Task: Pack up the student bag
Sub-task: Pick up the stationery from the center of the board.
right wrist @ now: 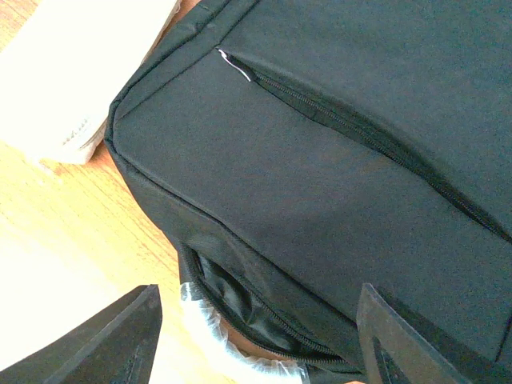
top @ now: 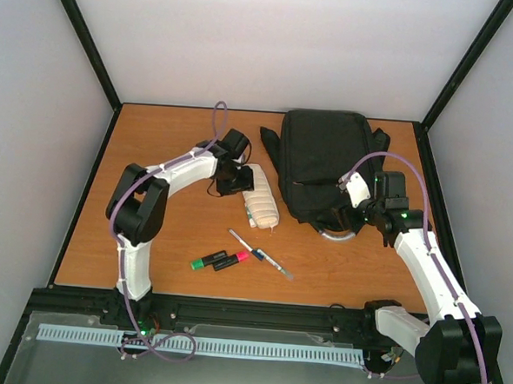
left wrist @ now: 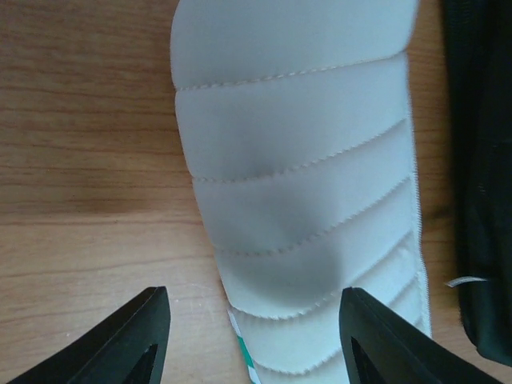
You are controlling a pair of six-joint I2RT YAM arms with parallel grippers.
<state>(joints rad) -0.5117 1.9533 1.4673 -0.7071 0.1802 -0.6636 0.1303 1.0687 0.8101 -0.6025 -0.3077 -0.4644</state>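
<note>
Tracking the left tool [top: 236, 187] over the far end of the cream pencil case [top: 261, 206]; fingers [left wrist: 120, 344] part-way apart and set either side of that end; not pinching the fabric.

Switching to the right tool [top: 366, 216]; parked at the near right corner of the student bag [top: 321, 161], spread wide, gripping nothing visible, one finger over bare tabletop [top: 164, 134] and the other over black fabric.

Finding the bag flat on the far right of the tabletop, long axis running near to far; grey loop handle [top: 339, 236] pointing back toward the arms, front zip pocket [right wrist: 360, 136] facing up.

Now the relation that matters: pencil case just left of the bag, a sliver of wood between them, on a slightly slanted, near-parallel axis; probably a short carry rightward, then toward the handle end.

Reading the right arm as nearer the bag, well placed to hold its mouth; left arm nearer the case.

Waiting loose nearer the arms: green marker [top: 207, 261], pink marker [top: 232, 259], pen [top: 261, 254].
</note>
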